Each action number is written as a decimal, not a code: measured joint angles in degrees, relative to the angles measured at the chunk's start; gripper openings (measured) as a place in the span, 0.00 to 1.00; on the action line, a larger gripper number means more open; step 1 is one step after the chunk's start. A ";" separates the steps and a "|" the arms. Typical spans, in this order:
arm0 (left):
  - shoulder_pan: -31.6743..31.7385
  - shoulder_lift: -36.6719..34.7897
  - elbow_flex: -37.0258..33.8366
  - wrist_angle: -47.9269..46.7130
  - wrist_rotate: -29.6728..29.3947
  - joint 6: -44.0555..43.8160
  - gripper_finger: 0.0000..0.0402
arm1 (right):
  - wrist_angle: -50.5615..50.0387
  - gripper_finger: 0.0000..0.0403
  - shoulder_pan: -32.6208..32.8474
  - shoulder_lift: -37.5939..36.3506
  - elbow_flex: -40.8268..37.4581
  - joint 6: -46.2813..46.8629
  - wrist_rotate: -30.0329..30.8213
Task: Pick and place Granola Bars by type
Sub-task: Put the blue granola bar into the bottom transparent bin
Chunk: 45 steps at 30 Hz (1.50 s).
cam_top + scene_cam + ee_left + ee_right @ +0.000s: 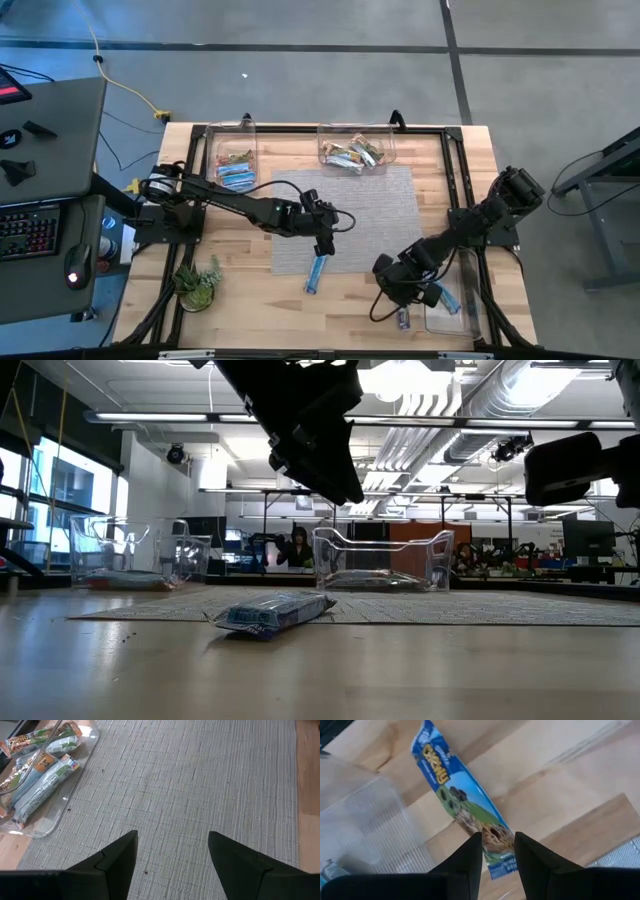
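My left gripper [325, 243] hovers open over the grey mat [200, 780], touching nothing; in the low view it hangs above a blue granola bar [270, 612]. That bar [316, 272] lies flat across the mat's near edge. My right gripper [399, 300] is near the table's near right corner, its fingers close together above another blue granola bar [455, 795], which also shows in the high view [404, 319]. More bars, blue, silver and tan-orange, lie in two clear bins at the far edge. My right gripper hovers over the blue bar's near end [499, 855], coming from above at a slant. The rest of the bar stretches away from the fingers over the wood beside the clear bin. Whether it rests on the table I cannot tell.
Clear bins stand at the far left [250, 128] and far centre [325, 132], both holding bars. A third clear bin [462, 318] sits at the near right with a blue bar [447, 298] inside. A small green plant [198, 283] is near left. Black frame rails border the table.
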 joint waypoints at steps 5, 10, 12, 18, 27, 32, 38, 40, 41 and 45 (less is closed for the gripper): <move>-0.01 0.33 0.00 -0.21 0.14 0.05 0.59 | -4.18 0.24 -0.04 0.02 2.47 -0.08 0.49; 0.01 0.33 0.00 -0.14 0.25 0.11 0.59 | -14.53 0.24 -1.99 0.02 9.57 3.64 -2.90; -0.01 0.33 0.00 -0.15 0.25 0.19 0.59 | -13.84 0.24 -3.31 0.02 11.01 6.69 -5.64; -0.01 0.33 0.00 -0.60 0.48 0.20 0.59 | -7.74 0.24 -4.48 0.02 7.72 11.04 -4.10; -0.84 2.70 -0.09 3.56 20.58 9.27 0.59 | -17.79 0.25 -6.68 0.02 13.66 16.90 12.43; -2.97 5.53 -0.02 6.71 28.47 9.35 0.59 | -17.99 0.25 -8.45 -0.04 17.90 28.60 25.36; -4.70 5.97 0.07 -5.14 23.26 -3.97 0.59 | -15.51 0.25 -9.17 -0.02 18.50 39.10 35.69; -5.05 6.00 -0.04 -8.37 22.48 -12.44 0.59 | -14.40 0.25 -9.13 -0.02 17.96 39.26 35.79; -5.15 6.01 -0.04 -9.18 22.04 -16.63 0.59 | -14.26 0.25 -9.11 -0.01 17.72 39.23 35.56; -6.30 8.56 0.03 -8.18 16.26 -26.47 0.59 | -13.49 0.25 -8.85 0.00 17.68 39.31 35.09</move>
